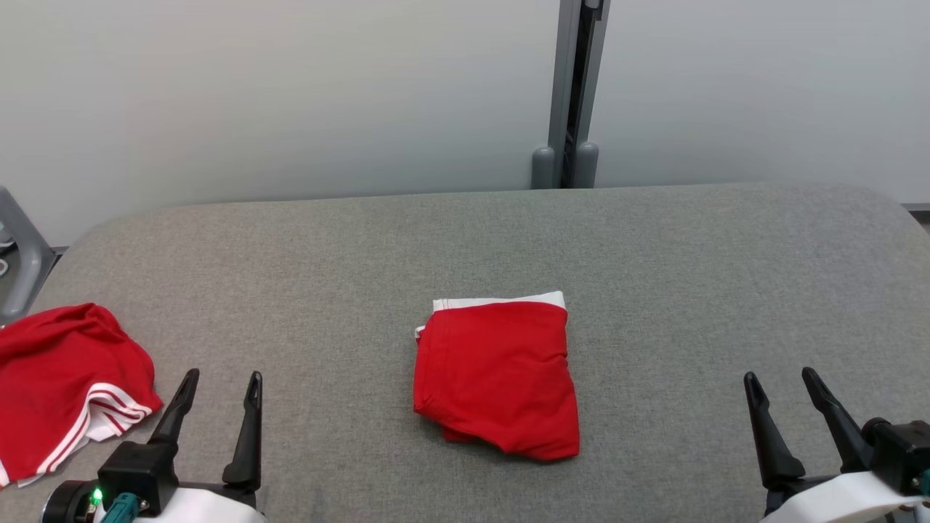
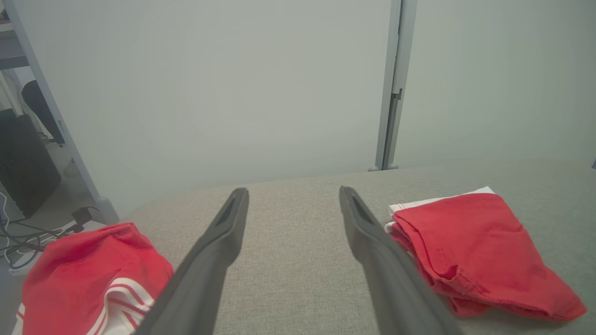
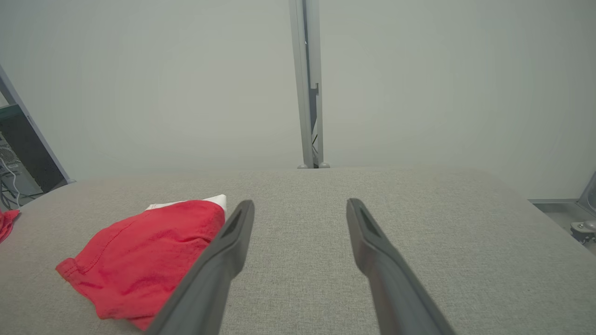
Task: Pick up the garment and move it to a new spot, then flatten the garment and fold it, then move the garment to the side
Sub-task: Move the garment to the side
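Between left claw (image 1: 223, 375) and right claw (image 1: 779, 375), ahead of both, the folded red cloth garment with a white edge (image 1: 498, 374) is laid on the grey fabric-covered table (image 1: 690, 290). Both claws are spread, nothing pinched. Fold is judged done; the shift to the side is pending. All layers must be pinched together so the stack is not undone. Crumpled red white-striped garment (image 1: 58, 378) just outboard of left claw is cut off; the fold's lower layers are hidden.

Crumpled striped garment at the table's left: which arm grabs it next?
Left, likely. The crumpled striped garment lies just beside the left fingers, open and empty. The right fingers sit to the right of the folded garment.
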Robot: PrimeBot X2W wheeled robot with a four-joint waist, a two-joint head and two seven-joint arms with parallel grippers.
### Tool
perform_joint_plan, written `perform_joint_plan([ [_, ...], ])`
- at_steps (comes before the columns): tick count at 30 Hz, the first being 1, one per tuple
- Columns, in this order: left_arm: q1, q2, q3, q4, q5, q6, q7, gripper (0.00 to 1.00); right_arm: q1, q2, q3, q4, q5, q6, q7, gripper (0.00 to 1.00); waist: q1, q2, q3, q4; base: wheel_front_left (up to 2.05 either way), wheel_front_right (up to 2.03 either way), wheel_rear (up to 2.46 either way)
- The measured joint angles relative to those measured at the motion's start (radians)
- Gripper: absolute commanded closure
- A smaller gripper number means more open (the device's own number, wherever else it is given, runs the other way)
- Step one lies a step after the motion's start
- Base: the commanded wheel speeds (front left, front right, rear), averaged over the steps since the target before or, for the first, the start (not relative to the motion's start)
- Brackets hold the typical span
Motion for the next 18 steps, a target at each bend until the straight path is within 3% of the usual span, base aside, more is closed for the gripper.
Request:
perform_joint_plan([
  [18, -0.027, 0.008, -0.013, -0.027, -0.001, 0.008, 0.012, 0.0, -0.027, 0.001, -0.02, 0.034, 0.001, 0.0, -0.01, 0.0, 0.0, 0.0, 0.016, 0.037, 0.0, 0.0, 0.0],
])
